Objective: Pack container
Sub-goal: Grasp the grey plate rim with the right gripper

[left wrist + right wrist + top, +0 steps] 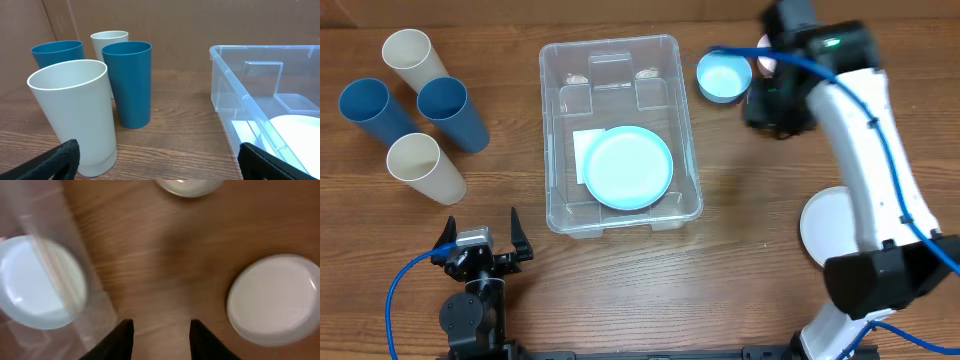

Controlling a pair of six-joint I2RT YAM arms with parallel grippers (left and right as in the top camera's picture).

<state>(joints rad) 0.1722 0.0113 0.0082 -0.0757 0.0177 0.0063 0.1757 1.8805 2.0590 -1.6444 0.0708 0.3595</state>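
Note:
The clear rectangular container (556,130) stands at the table's middle, with a white label (582,148) on its bottom and a light blue plate (630,168) lying in it. In the left wrist view its wall (235,90) is at the right. In the right wrist view its blurred wall (75,280) and the plate (30,285) are at the left. My left gripper (480,238) (160,162) is open and empty in front of the container's left corner. My right gripper (772,110) (161,330) is open and empty, above bare wood to the right of the container.
Two blue cups (453,112) (375,108) and two cream cups (420,165) (412,58) stand at the left. A blue bowl (724,76) is right of the container's far corner. A white plate (825,225) (275,297) lies at the right. A pale bowl (189,186) is beyond the fingers.

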